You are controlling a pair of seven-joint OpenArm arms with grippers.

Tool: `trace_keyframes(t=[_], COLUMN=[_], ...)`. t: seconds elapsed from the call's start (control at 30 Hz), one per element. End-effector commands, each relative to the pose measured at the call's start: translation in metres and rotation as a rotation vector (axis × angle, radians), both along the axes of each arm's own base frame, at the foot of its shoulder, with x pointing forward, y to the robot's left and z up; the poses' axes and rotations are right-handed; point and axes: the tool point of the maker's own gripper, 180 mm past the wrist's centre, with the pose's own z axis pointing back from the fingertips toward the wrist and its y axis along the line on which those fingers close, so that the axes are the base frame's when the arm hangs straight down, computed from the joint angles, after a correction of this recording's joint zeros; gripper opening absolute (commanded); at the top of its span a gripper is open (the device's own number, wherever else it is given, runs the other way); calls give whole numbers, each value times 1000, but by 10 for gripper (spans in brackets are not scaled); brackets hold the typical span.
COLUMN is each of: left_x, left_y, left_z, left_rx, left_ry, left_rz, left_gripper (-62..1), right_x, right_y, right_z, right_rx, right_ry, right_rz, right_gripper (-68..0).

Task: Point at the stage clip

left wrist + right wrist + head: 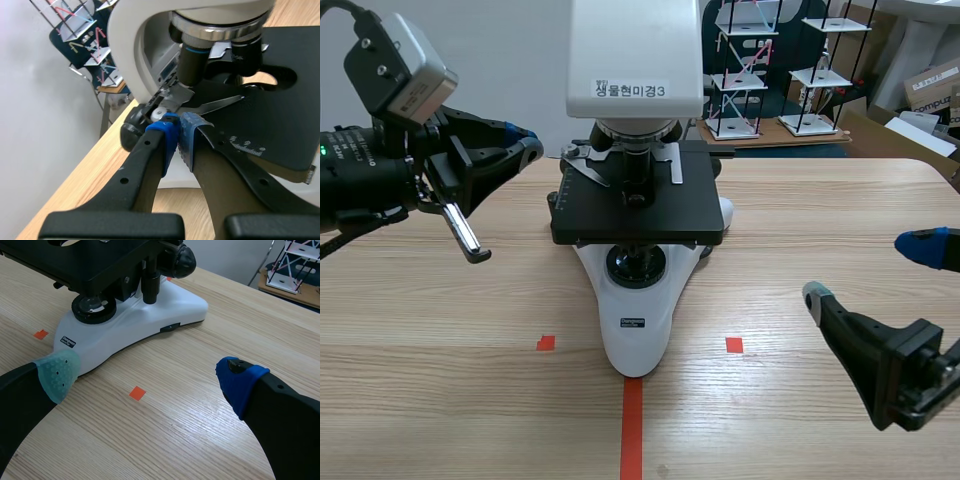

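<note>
A white microscope (635,320) with a black stage (640,215) stands mid-table. Two silver stage clips lie on the stage, the left one (588,170) and the right one (676,165). My left gripper (527,140) hangs raised just left of the stage, shut on nothing. In the left wrist view its blue pads (170,137) meet at the stage's edge, right before the root of the silver stage clip (220,103) under the objective lenses (192,65). My right gripper (870,270) rests low at the right, open and holding nothing, away from the microscope base (150,320).
Orange tape marks (632,420) lie on the wooden table in front of the microscope. Wire-frame models (740,70) and cardboard boxes (930,90) stand behind the table's far edge. A grey wall lies beyond the table's left side.
</note>
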Motion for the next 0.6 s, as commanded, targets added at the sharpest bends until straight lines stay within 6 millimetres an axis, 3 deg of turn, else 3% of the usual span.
trace_keyframes(t=[0.0, 0.57], left_x=[2, 3], left_y=[0, 1], left_z=[10, 6], left_rx=[-13, 3], left_ry=[-26, -12], left_rz=[-2, 7], left_gripper=[-594, -594], right_x=[5, 4], right_y=[0, 0], right_z=[12, 11], right_rx=[3, -1], right_ry=[-41, -40], right_rz=[3, 4], right_gripper=[-84, -84])
